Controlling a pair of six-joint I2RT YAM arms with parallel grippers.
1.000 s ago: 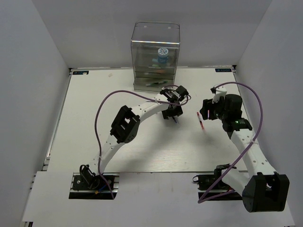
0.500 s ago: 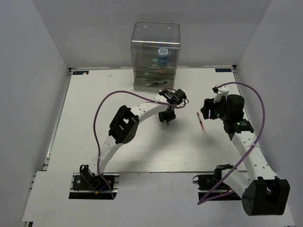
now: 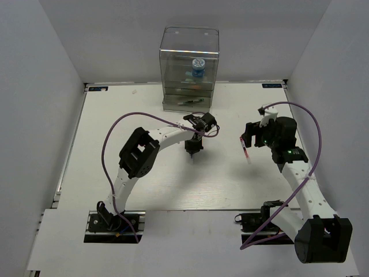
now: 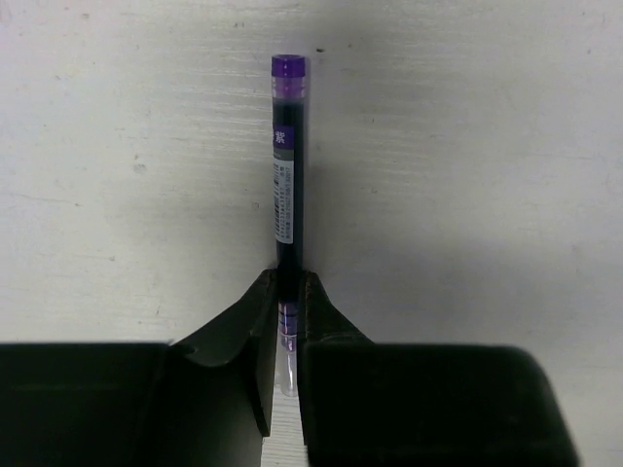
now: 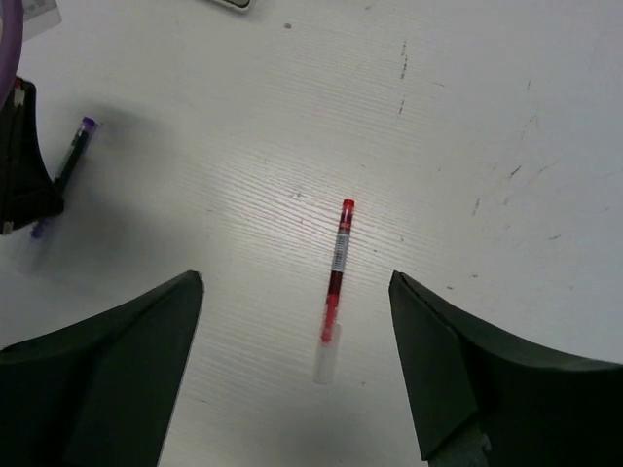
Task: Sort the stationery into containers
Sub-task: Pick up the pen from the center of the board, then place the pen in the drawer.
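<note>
Left gripper pinches the purple pen; right gripper gapes over the red pen.
My left jaws are almost closed, clamping the purple pen near its clear end, with the cap pointing to 12 o'clock in the wrist view. My right jaws are spread wide and hold nothing. Below them the red pen lies on the table, at 3 o'clock from the purple one. The clear organiser stands at the table's 12 o'clock.

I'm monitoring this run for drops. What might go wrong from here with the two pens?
The left gripper pinches the purple pen close to one end, so the long free part may swing or slip when lifted. The red pen lies slanted below the open right gripper; closing might roll it rather than catch it.
</note>
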